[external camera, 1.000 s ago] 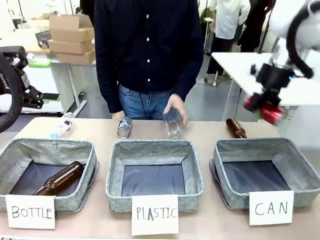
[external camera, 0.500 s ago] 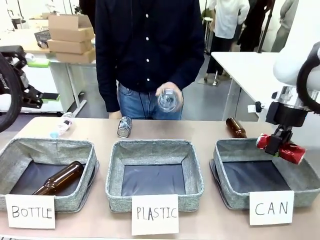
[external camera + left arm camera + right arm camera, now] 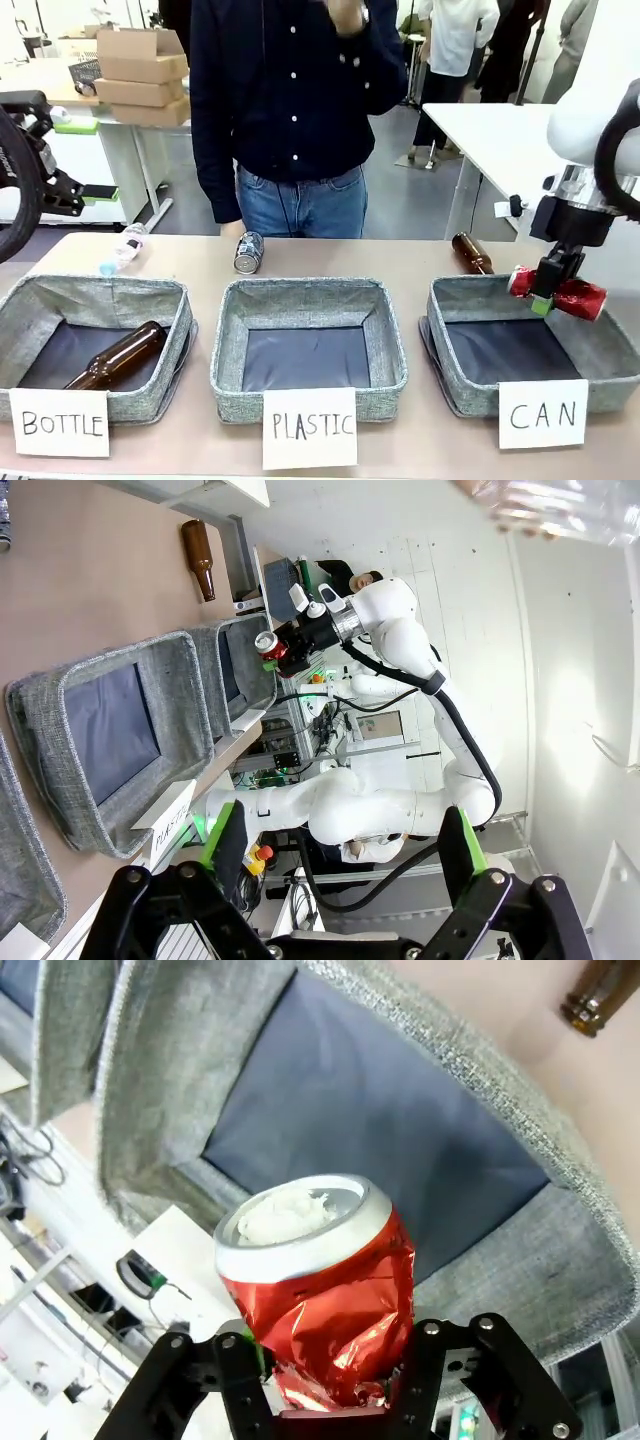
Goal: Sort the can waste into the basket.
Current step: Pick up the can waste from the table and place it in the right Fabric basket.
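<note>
Moved: right claw [image 3: 547,292] dropped lower — clamped on red can [image 3: 578,298] | basket [image 3: 460,292] beneath claw, nothing in it | blue can [image 3: 248,252] far left of claw, untouched | left claw [image 3: 340,845] fingers apart

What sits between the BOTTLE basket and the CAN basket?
In the front view, the PLASTIC basket, nothing in it, stands between BOTTLE basket and CAN basket.

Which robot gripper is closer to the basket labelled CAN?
The right. The right gripper holds the red can over the basket; the left gripper, open, is far off, out by the BOTTLE basket.
</note>
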You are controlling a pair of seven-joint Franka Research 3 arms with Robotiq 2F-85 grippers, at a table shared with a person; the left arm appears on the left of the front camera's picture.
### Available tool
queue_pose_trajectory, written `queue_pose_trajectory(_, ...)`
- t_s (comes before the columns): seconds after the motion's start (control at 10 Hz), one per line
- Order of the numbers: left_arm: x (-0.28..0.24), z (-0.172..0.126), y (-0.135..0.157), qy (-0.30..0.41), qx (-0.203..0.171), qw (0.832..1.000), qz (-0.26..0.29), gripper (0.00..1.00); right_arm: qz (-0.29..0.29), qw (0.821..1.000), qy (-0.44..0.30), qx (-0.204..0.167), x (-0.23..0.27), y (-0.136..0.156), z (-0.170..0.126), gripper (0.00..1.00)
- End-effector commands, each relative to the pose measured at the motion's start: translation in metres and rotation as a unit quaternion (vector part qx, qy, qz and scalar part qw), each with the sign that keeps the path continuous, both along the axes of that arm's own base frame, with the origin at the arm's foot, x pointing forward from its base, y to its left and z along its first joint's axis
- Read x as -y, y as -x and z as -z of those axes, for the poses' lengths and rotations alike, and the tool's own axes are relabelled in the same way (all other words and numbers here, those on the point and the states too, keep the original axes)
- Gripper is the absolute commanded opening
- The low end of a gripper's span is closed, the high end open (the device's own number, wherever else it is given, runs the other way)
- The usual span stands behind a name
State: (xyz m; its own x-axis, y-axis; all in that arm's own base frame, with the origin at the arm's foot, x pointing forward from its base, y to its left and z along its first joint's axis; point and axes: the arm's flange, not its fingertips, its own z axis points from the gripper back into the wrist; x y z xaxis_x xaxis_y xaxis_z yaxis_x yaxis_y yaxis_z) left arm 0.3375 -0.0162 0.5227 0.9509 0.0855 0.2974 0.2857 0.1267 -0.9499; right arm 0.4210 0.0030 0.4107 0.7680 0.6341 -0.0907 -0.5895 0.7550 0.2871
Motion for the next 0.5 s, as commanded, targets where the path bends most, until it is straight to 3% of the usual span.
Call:
queue_pose_trajectory(0.0, 0.0016, -0.0008, -0.0012, 0.014, 0.012, 1.0, 0.002, 1.0, 0.008, 1.0, -0.019, 0.013, 0.0036, 0.0002, -0.0033, 1.0)
queue_pose_trajectory(0.4, 0.0016, -0.0008, -0.0012, 0.014, 0.012, 1.0, 0.002, 1.0, 0.024, 0.998, -0.046, 0.02, 0.0054, -0.0019, -0.0052, 1.0)
